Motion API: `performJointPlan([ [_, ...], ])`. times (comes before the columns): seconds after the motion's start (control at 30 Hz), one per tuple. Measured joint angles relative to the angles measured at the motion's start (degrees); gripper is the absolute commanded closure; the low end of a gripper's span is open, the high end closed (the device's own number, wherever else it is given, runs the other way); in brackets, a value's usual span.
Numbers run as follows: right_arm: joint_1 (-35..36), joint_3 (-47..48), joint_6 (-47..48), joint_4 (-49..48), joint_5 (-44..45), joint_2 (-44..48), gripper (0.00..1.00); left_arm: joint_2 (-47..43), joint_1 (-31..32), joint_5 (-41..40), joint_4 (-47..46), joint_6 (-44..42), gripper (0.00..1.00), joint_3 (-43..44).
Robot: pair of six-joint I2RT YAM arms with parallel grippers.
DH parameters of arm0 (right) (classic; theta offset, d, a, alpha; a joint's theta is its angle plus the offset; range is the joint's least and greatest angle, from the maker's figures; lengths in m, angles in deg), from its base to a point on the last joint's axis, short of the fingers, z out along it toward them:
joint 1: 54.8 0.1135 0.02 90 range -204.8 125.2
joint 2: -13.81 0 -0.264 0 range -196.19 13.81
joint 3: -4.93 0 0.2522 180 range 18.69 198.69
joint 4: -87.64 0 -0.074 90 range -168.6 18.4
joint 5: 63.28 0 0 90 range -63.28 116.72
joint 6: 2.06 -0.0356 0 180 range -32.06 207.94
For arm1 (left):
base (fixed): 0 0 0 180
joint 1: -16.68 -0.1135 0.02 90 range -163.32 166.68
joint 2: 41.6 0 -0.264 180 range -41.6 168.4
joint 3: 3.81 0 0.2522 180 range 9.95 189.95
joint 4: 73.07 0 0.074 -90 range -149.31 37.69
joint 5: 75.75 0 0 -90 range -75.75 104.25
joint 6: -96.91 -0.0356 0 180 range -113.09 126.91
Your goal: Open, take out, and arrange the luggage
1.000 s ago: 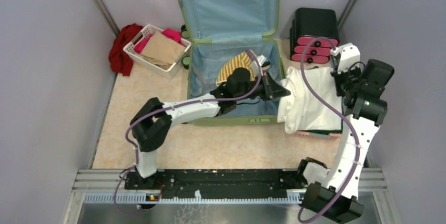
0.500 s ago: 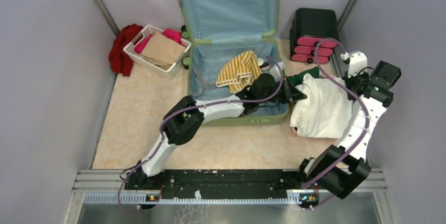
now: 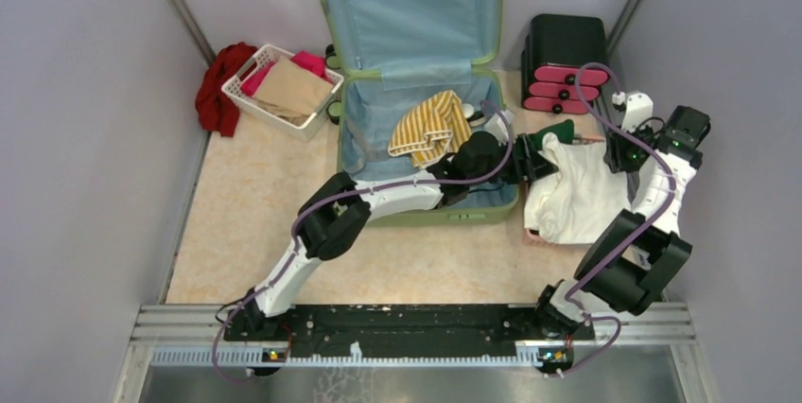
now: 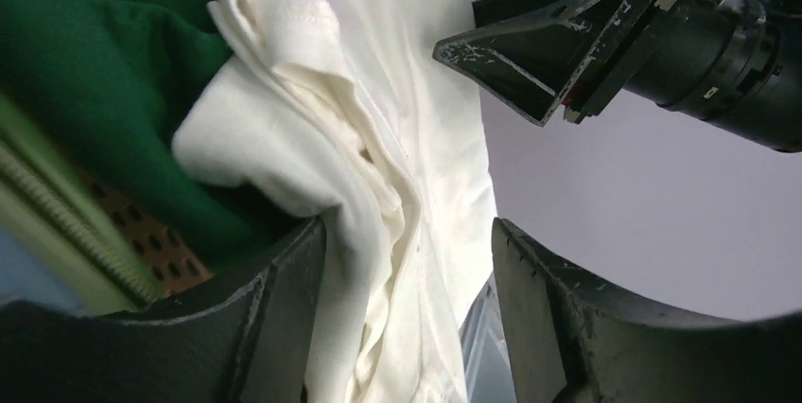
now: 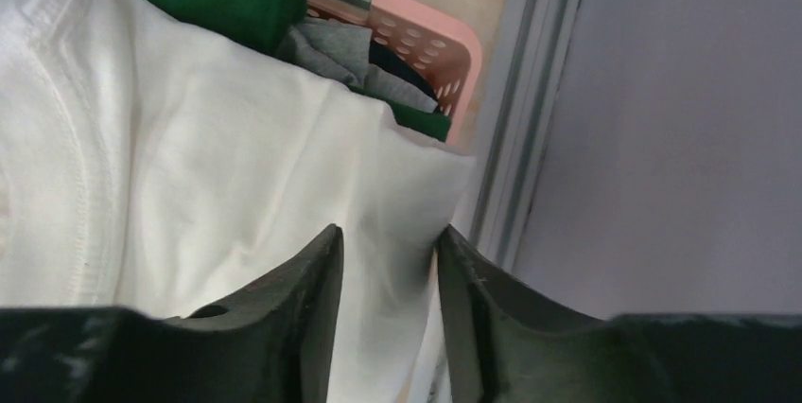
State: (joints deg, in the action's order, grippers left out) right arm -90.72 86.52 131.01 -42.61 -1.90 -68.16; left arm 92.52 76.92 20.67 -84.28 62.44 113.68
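The luggage [image 3: 426, 217] lies open on the floor, its blue-lined lid upright against the back wall and a yellow striped garment [image 3: 426, 129] inside. To its right a white shirt [image 3: 577, 197] lies crumpled over a green garment [image 3: 553, 131] in the pink basket [image 5: 440, 43]. My left gripper [image 3: 531, 159] reaches across the luggage's right rim. In the left wrist view it [image 4: 409, 225] is open, with the shirt [image 4: 397, 91] hanging against one finger. My right gripper [image 3: 613, 152] is at the shirt's far edge, open [image 5: 389, 233], with a fold of shirt [image 5: 189, 157] loose between its fingers.
A black-and-pink drawer box [image 3: 565, 62] stands behind the shirt pile at the back right. A white basket [image 3: 282, 91] of clothes and a red cloth [image 3: 217, 86] sit left of the luggage. The right wall runs close beside my right arm.
Both grippers have opened and let go of the white shirt. The left arm carried it right, off the luggage's rim, and it has sunk onto the basket pile.
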Motion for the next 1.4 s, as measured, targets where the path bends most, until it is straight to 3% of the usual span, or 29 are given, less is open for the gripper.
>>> performJointPlan([
  [0.1,-0.07,0.02,-0.57,-0.50,-0.55,-0.42,0.29,-3.13,-0.07,-2.08,1.20,-3.85,0.21,-2.86],
  [0.2,-0.50,0.72,-1.27,-0.39,-1.20,-0.42,0.21,-7.41,-0.24,-4.13,2.08,-8.74,0.16,-6.60],
  [0.37,-1.53,3.78,-2.69,-0.37,-2.34,0.55,0.16,-18.23,-0.42,-7.39,1.88,-19.19,0.02,-14.58],
  [0.57,-1.73,5.38,-3.63,1.11,-10.67,7.41,0.05,-35.21,-0.94,-10.12,-3.04,-36.35,0.01,-29.86],
  [0.73,-0.26,4.66,-6.36,0.17,-22.86,13.92,0.02,-43.78,-5.01,-9.18,-2.69,-44.22,0.01,-38.47],
  [0.83,6.45,2.97,-10.12,-2.03,-26.27,16.61,0.03,-46.38,-9.77,-8.61,-0.81,-45.33,0.01,-41.68],
  [0.97,21.81,1.38,-16.50,-5.14,-26.18,15.13,0.12,-49.00,-16.09,-8.11,2.12,-45.00,0.01,-45.46],
  [1.1,34.03,1.70,-25.81,-11.28,-23.10,7.26,0.22,-52.33,-19.41,-8.07,4.44,-44.81,0.01,-48.96],
  [1.4,49.20,11.39,-38.71,-17.03,-4.81,-14.95,0.23,-62.20,-20.17,-7.43,5.33,-41.48,0.01,-59.82],
])
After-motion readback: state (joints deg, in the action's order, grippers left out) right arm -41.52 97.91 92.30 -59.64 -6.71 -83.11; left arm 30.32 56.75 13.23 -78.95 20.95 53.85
